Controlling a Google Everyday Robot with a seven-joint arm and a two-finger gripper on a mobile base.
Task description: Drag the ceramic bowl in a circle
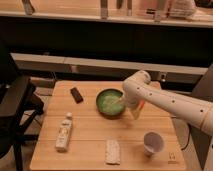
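The bowl (105, 103) sits on the table (90, 131), a little toward the far edge and slightly right of the middle. It is green, with a dark rim and a paler inside. The hand (121, 104) is at the bowl's right side, reaching over the rim with a pale finger (118, 103) inside. It is spread wide, not clenched; whether it presses on the rim I cannot tell. The white arm (167, 102) runs off to the right of the bowl. Left of the bowl, near the far edge, lies a small dark bar (76, 94). Nearer than the bowl stand three things: a bottle (64, 132) lying to the left, a flat pale packet (113, 151) almost straight in front, and a white cup (153, 143) upright to the right. All three are well apart from the bowl.
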